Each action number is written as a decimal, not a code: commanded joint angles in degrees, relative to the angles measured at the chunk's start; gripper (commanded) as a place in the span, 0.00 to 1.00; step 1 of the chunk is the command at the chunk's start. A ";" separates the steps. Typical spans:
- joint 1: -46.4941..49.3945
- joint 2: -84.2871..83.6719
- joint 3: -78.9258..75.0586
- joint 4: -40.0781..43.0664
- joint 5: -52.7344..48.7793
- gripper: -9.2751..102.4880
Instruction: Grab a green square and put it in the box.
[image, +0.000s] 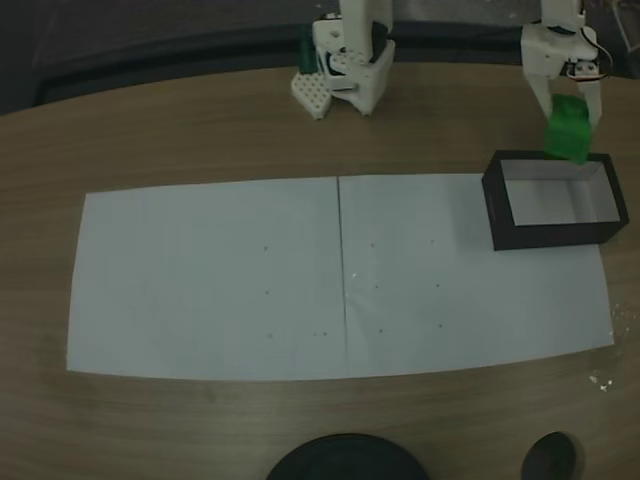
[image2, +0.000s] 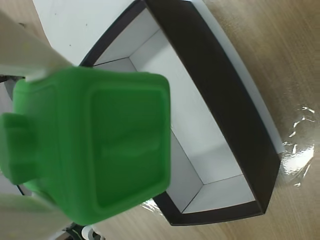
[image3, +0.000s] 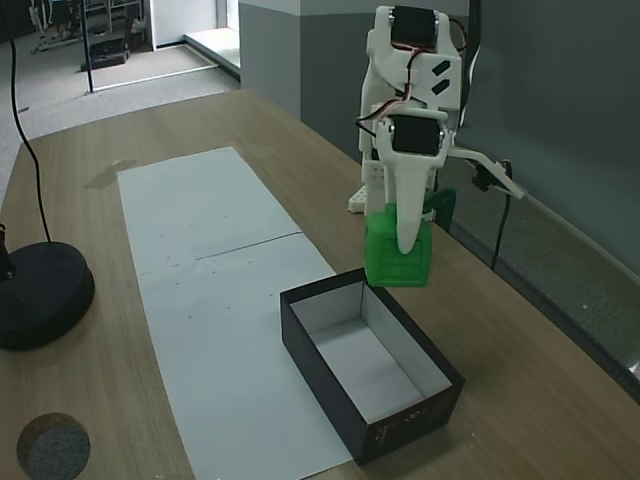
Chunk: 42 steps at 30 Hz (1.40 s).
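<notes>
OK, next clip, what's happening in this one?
A white robot arm holds the green square in its gripper, jaws shut on it, raised above the far edge of the box. The box, black outside and white inside, has nothing in it and partly rests on the white paper covering the wooden table. The block has not been released.

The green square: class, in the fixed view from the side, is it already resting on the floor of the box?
No. The green square hangs in the gripper above the box, whose white floor lies bare.
</notes>
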 joint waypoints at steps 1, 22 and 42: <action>0.00 0.97 -0.79 -0.70 -0.35 0.20; 4.57 1.14 -1.49 -1.76 -0.09 0.20; 14.24 14.15 -2.81 2.46 -0.44 0.10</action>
